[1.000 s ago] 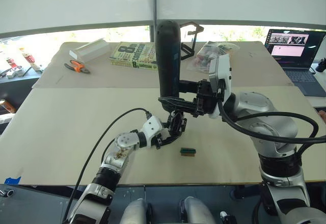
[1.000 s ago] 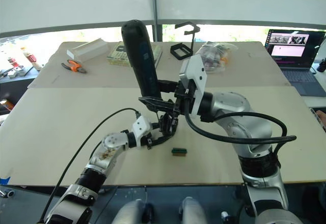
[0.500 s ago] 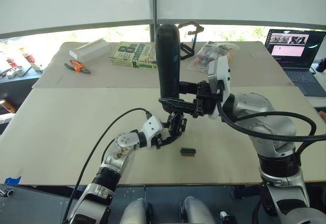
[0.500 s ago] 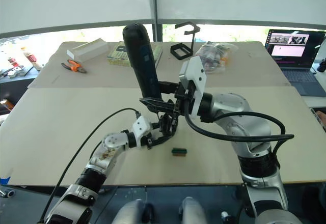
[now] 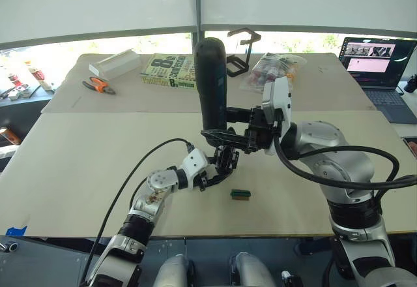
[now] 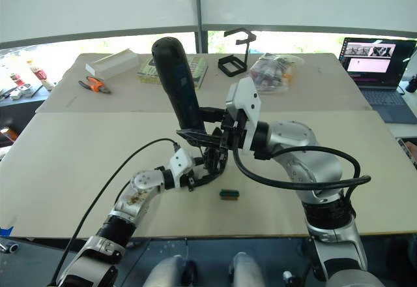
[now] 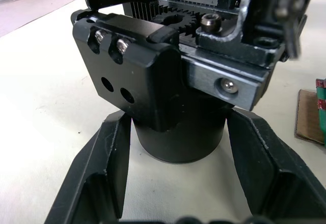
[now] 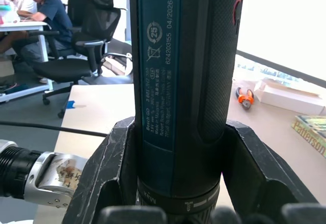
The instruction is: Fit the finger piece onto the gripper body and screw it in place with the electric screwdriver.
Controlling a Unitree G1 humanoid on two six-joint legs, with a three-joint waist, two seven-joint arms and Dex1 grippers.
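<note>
Two pale tabletops butt together; near table [image 5: 78, 163] carries the work at centre, wide bare board to L and R of it and along its front edge. Far table [image 5: 326, 85] holds the clutter near the window side: laptop [image 5: 378, 65] at far R corner, book [image 5: 171, 71] w/ a large "8" on the cover, white box [image 5: 115, 62], orange-handled pliers [image 5: 98, 85], clear bag of small parts [image 5: 270, 70], black wire-frame stand [image 5: 240, 52]. Right wrist view shows office chairs and a seated person behind the table's L end.

Electric screwdriver [image 5: 212, 90]: upright, tilted slightly, tip down over the gripper body. Right gripper [image 5: 229, 122] has its two fingers clamped on the lower barrel, one each side (clear in right wrist view). Label on barrel reads "25", "04/2026", "62420355" approx; finer print not legible. Red mark near the barrel's side.

Gripper body [image 5: 226, 158]: sits at table centre directly below the driver tip. Left gripper [image 5: 220, 173] has fingers spread around its round base, one on each side; contact w/ the base cannot be told from left wrist view – small gaps seem to show. Silvery rail, gear teeth and screw heads visible on top of the body.

Small green-and-brown block [image 5: 240, 194]: flat on table just R of the left gripper, apart from it.

Finger piece: cannot pick it out separately.
</note>
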